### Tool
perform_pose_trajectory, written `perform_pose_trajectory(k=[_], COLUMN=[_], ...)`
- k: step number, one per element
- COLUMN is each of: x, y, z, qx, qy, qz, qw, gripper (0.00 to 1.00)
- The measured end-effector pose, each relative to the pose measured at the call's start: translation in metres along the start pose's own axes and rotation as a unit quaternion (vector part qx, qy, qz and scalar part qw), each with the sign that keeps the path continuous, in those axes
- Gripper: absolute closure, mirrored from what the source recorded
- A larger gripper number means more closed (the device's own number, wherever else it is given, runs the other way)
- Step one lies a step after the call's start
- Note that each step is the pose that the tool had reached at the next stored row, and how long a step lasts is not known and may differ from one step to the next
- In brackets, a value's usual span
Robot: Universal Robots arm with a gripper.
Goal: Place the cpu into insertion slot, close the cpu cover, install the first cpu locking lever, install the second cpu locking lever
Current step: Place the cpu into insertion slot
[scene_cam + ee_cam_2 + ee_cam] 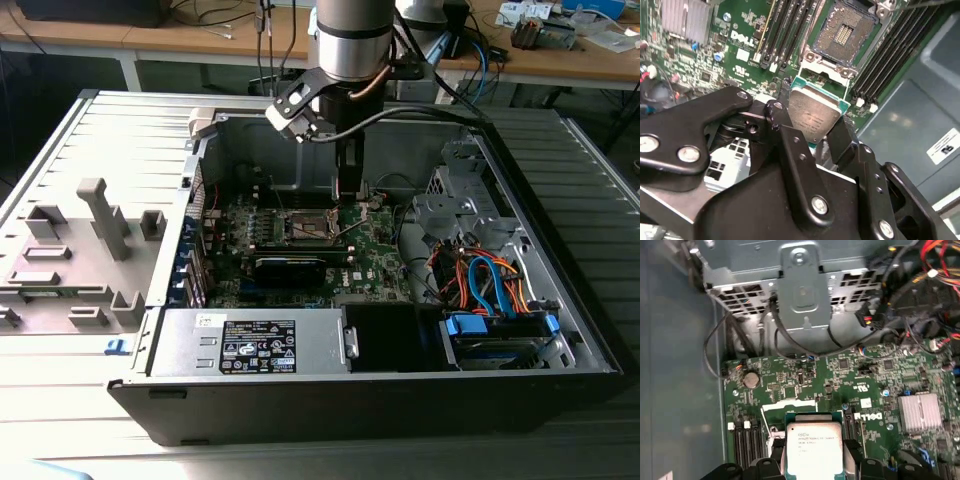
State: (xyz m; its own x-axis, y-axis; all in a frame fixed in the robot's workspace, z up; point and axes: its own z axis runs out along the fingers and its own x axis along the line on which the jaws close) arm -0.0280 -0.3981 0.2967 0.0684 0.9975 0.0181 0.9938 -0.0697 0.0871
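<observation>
In both wrist views the hand (810,122) (813,461) is clamped on the cpu (812,116) (814,444). Its black fingers (790,150) press against two opposite edges of the chip, and the pale metal face is turned toward the cameras. The cpu is held in the air above the green motherboard (740,55), clear of it.

Just beyond the chip in the second wrist view lies the insertion slot (842,32), uncovered, with its dark field of contacts bare inside a silver rim. A silver frame piece (826,75) sits at the slot's near edge; I cannot tell whether it is the cover. Long black memory slots (790,30) run on either side of the slot. A finned heat sink (682,20) (921,412) stands farther off on the board.

In the exterior view the hand (349,192) hangs low inside the open computer case (380,400), just to the exterior view's right of the insertion slot (308,226). At the near side of the case lie the power supply (250,345) and a drive with blue and orange cables (495,300).

The case rests on a ribbed grey tabletop (600,230), and a grey fixture tray (70,260) sits at the exterior view's left. Wooden desks (150,45) stand behind.
</observation>
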Motion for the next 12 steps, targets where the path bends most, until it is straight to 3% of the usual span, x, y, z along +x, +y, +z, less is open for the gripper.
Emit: perform_pose_trajectory(k=[2,4,12], x=[0.0,0.0,-0.0001], y=[0.0,0.0,-0.0011], z=[0.0007,0.0008,0.0008], qx=[0.0007,0.0009,0.001], qy=[0.0032,0.0044,0.0046], qz=[-0.037,-0.051,-0.053], qw=[0.99931,0.99871,0.99859], gripper=[0.45,0.45,0.45])
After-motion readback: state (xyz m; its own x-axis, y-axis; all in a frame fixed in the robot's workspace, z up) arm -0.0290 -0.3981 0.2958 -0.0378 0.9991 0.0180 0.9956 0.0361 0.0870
